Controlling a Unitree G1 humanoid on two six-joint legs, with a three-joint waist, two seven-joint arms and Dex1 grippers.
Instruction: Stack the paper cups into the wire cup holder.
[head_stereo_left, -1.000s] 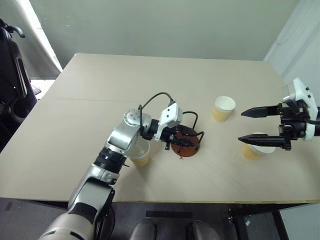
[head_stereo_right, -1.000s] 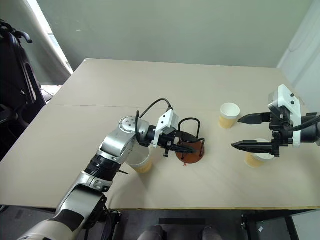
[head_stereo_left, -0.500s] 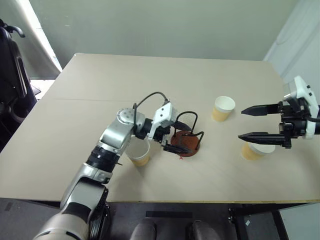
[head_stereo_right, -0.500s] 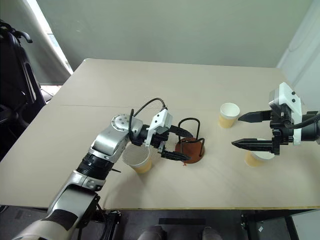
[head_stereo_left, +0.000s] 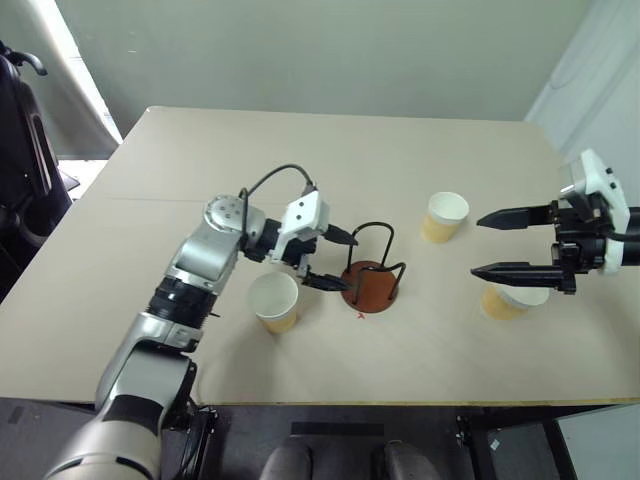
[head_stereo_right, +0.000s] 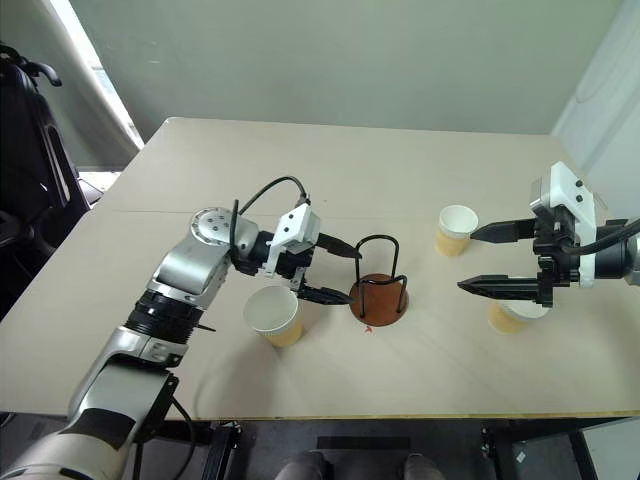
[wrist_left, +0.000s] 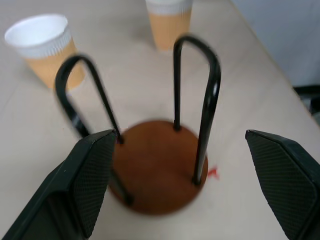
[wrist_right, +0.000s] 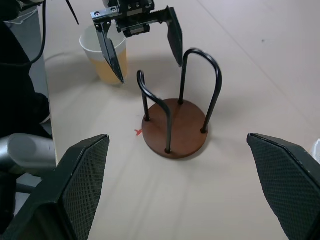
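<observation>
While the near-left cup (head_stereo_left: 277, 301) sits upright on the table (head_stereo_left: 130, 260) with its white mouth to the ceiling, the left gripper (head_stereo_left: 333, 261) hangs just beside it, fingers spread wide and holding nothing, pointed across at the wire cup holder (head_stereo_left: 370, 272). That holder stands empty at mid-table, red-brown disc base down, black loops arching up, not a cup in it yet. My read: the stand is set, and the step in hand is going for the first cup. To do it well, the left gripper wants to swing off the holder and over to that neighbouring cup, bracket the ribbed tan wall below the rolled rim, and squeeze gently, because thin paper will likely buckle under a hard pinch. Then lift clear of the loops and lower it straight down between them; a cup that catches a wire could tip or drag the light stand.

Moving right, a second cup (head_stereo_left: 445, 217) stands upright past the holder, well apart from it. Further right again, the right gripper (head_stereo_left: 502, 243) hovers above the table, fingers wide apart and empty, with the third cup (head_stereo_left: 511, 300) just below its lower finger, seemingly not touched.

As for writing: none readable. The cups are plain kraft, no logo, and the one mark is a small red scribble (head_stereo_left: 361, 315) on the table at the holder's base.
</observation>
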